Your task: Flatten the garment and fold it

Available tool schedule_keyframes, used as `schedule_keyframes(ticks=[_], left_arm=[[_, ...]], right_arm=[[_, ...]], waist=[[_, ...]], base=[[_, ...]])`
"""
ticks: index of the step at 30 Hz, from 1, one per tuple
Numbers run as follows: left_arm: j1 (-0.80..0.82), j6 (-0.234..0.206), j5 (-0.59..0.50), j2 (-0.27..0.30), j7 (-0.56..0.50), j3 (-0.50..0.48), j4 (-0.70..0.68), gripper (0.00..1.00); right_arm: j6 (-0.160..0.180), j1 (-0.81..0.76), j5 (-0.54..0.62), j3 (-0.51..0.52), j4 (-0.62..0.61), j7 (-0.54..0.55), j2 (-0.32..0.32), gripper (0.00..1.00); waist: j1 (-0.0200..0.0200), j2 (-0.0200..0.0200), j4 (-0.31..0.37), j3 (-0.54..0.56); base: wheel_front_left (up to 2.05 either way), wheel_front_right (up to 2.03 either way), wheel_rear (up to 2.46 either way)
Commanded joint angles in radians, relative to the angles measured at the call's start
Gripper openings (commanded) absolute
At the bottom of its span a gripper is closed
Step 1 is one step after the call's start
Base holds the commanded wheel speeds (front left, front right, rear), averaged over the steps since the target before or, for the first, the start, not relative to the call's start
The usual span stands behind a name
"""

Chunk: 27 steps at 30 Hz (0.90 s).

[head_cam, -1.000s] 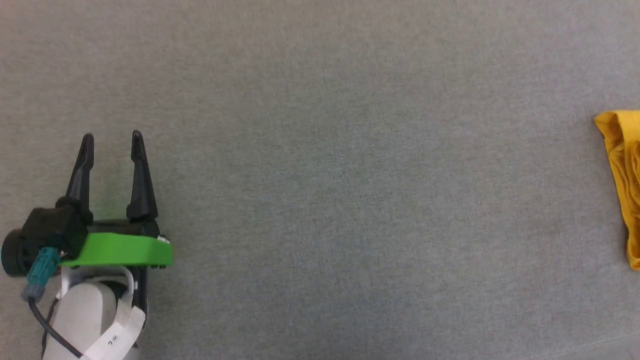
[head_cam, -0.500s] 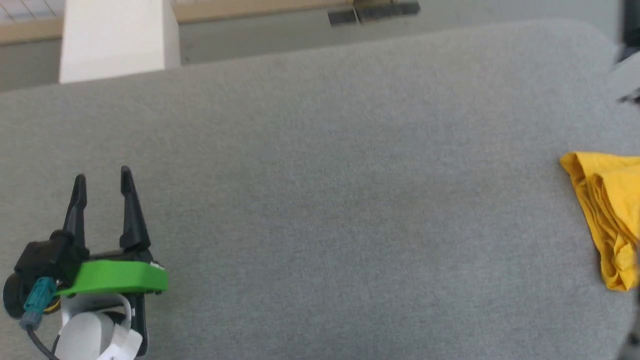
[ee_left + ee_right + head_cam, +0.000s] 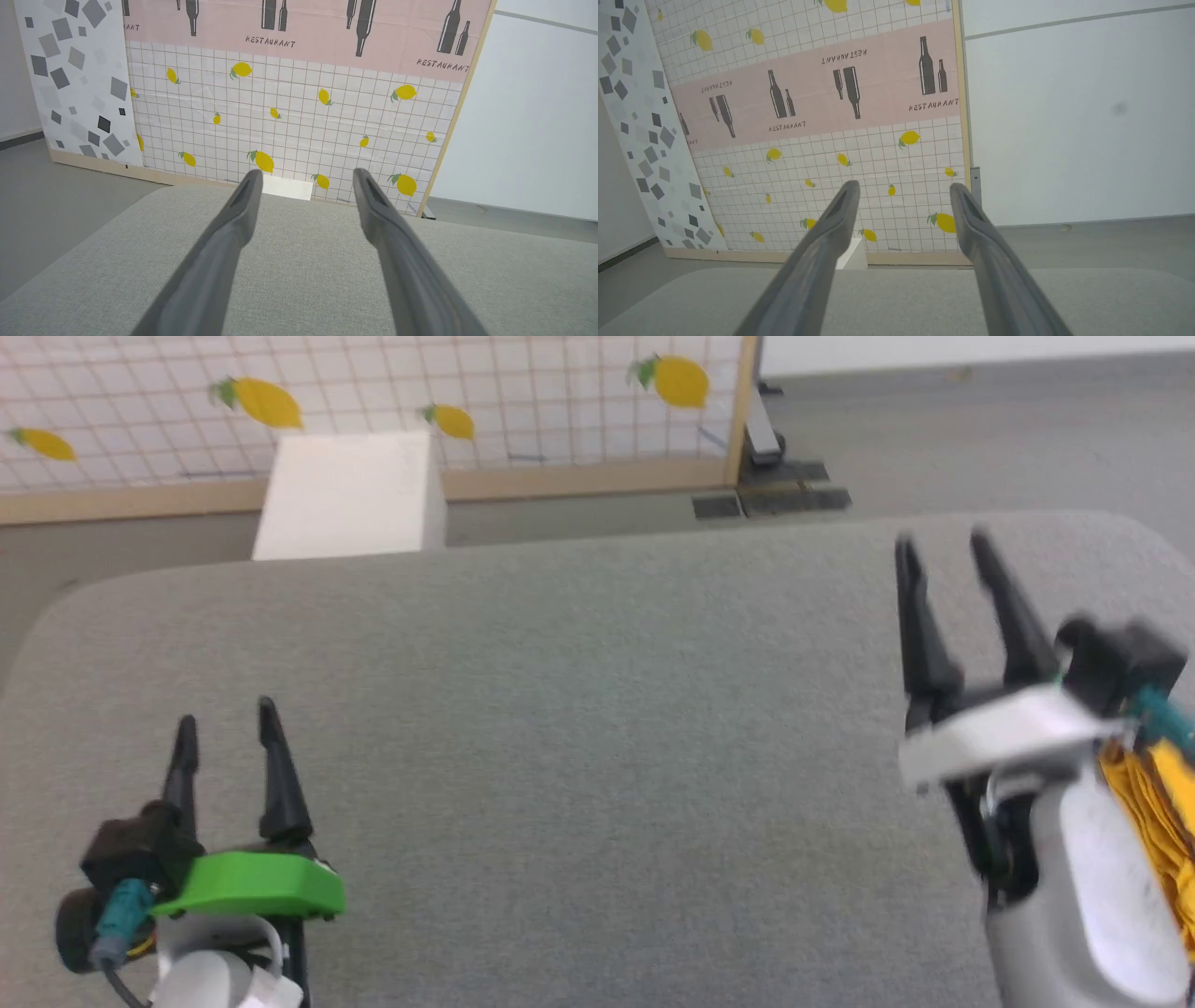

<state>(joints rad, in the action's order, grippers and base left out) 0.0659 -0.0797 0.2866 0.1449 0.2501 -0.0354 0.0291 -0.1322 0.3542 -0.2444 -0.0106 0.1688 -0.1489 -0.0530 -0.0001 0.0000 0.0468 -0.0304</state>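
Bunching, creased yellow garment (image 3: pixel 1167 821) on flat woven grey upholstery (image 3: pixel 597 709)

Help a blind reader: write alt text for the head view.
Two open robot hands over a grey padded surface: left hand lower left, right hand at right, its forearm partly hiding a bunched yellow garment. Lemon-print panel behind.

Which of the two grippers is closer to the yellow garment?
The right gripper, with the white mount: the garment shows right beside it. The left gripper, with the green mount, is far across the grey surface.
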Motion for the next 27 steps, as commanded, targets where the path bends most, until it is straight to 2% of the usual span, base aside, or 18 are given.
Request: schedule_keyframes(ticks=[1,6,13,14,27], left_arm=[[-0.015,0.005,0.003,-0.006,-0.004,0.008,0.008,1.00],[-0.035,0.014,0.003,-0.012,-0.015,0.037,0.039,1.00],[-0.062,0.022,-0.008,-0.010,-0.035,0.072,0.080,1.00],[-0.064,0.023,-0.011,-0.009,-0.035,0.077,0.084,0.00],[-0.054,0.022,-0.024,-0.016,-0.052,0.076,0.077,0.00]], right_arm=[[0.002,-0.039,0.002,0.001,0.013,-0.012,0.001,1.00],[0.002,-0.160,-0.013,-0.002,0.056,-0.053,0.002,1.00],[0.002,-0.233,-0.014,0.024,0.095,-0.057,0.003,1.00],[0.002,-0.237,-0.014,0.028,0.097,-0.055,0.003,0.00],[0.000,-0.234,0.005,0.024,0.078,-0.040,0.002,0.00]], waist=[[0.0001,0.0000,-0.050,0.049],[0.0001,0.0000,-0.060,0.068],[0.0001,0.0000,-0.043,0.081],[0.0001,0.0000,-0.041,0.082],[0.0001,0.0000,-0.044,0.077]], base=[[0.00,0.00,0.00],[0.00,0.00,0.00],[0.00,0.00,0.00],[0.00,0.00,0.00],[0.00,0.00,0.00]])
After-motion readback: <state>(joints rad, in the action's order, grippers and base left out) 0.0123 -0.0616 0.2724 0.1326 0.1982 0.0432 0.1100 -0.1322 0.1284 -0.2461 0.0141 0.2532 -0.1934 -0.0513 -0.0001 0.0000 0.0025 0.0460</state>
